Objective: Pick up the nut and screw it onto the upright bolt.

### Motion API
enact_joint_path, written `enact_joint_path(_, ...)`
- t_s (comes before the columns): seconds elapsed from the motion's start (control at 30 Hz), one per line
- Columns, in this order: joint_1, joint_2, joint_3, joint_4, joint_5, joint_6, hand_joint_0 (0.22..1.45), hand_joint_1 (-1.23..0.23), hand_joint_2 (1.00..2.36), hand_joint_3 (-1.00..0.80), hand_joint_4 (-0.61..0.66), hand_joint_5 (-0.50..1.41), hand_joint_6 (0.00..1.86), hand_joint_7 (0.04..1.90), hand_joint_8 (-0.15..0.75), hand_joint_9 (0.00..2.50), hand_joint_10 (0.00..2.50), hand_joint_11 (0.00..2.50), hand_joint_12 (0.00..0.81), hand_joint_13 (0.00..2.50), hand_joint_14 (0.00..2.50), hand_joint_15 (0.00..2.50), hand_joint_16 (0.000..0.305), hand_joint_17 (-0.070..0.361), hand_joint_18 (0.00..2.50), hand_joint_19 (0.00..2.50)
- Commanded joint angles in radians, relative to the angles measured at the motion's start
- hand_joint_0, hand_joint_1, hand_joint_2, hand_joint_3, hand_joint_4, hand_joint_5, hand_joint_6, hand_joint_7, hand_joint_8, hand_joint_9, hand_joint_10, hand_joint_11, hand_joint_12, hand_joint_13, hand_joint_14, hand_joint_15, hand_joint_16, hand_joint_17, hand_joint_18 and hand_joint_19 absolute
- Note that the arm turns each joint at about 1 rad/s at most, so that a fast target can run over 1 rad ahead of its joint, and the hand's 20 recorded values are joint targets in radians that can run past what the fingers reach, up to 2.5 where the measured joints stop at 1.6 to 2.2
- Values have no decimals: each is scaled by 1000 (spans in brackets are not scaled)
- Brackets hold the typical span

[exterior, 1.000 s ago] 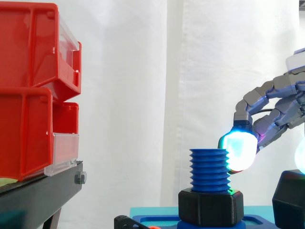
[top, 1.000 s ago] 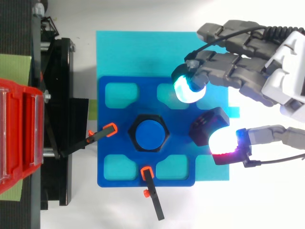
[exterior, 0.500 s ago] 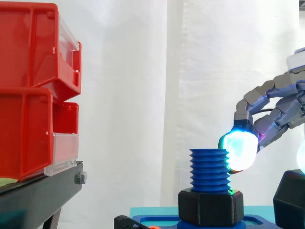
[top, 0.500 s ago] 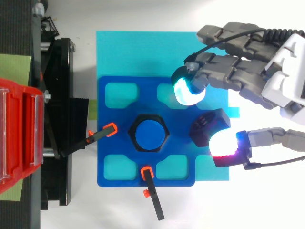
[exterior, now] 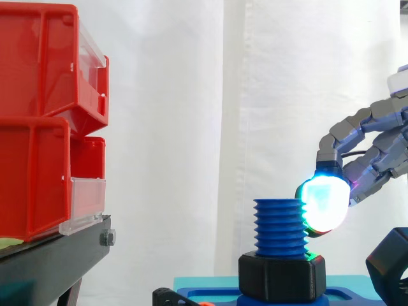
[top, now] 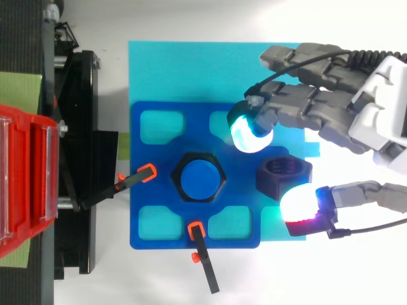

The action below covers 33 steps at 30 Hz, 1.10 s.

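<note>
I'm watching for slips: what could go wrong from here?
The nut is at the cyan mat's right edge, beside the robot hand; a poor grasp could push it off. Carried across, it could strike the bolt or seat tilted and cross-thread.

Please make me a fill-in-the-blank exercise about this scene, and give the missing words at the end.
1. The upright bolt is ___ in colour.
2. In the top view, the loose nut lies to the ___ of the bolt.
3. The second nut, at the bolt's base, is ___.
4. The bins are ___.
Missing words: blue; right; black; red.
</note>
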Motion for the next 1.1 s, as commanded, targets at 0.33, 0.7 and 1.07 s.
enact_joint_path(0.33, 1, -1, -10, 0, -4, 5, 419, -947, 1000, -500, 185, -191, 503, 877, 277, 454, 3, 109, 407, 173, 0, 0, 64, 144, 209, 110)
enact_joint_path(0.7, -1, -1, -13, 0, -4, 8, 394, -908, 1000, -500, 194, -193, 503, 874, 287, 443, 3, 117, 419, 165, 0, 0, 66, 149, 199, 117)
enact_joint_path(1.07, -2, -1, -13, -14, -2, 7, 359, -765, 1000, -500, 219, -194, 503, 867, 310, 451, 2, 107, 440, 170, 0, 0, 69, 156, 193, 115)
